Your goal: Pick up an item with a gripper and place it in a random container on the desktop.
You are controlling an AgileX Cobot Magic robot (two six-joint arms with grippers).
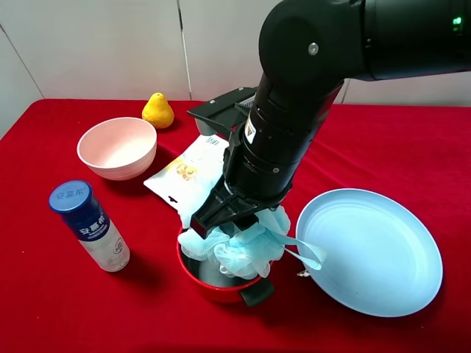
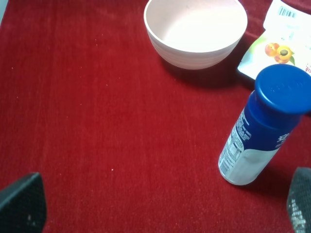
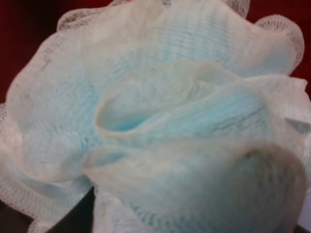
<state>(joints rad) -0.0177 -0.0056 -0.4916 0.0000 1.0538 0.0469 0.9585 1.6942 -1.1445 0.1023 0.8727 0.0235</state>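
the pouf [image 1: 239, 250] sits at the red pot [image 1: 212, 288] mouth, lower centre, the right tool [image 1: 235, 219] sunk in its mesh so i cannot tell its grip; best spread wide, then lift straight.

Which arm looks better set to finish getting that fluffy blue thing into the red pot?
Right. The right tool is directly over the red pot, pressed into the bath pouf, which sits partly inside it. The left tool hangs over bare red cloth near the blue-capped bottle, away from both.
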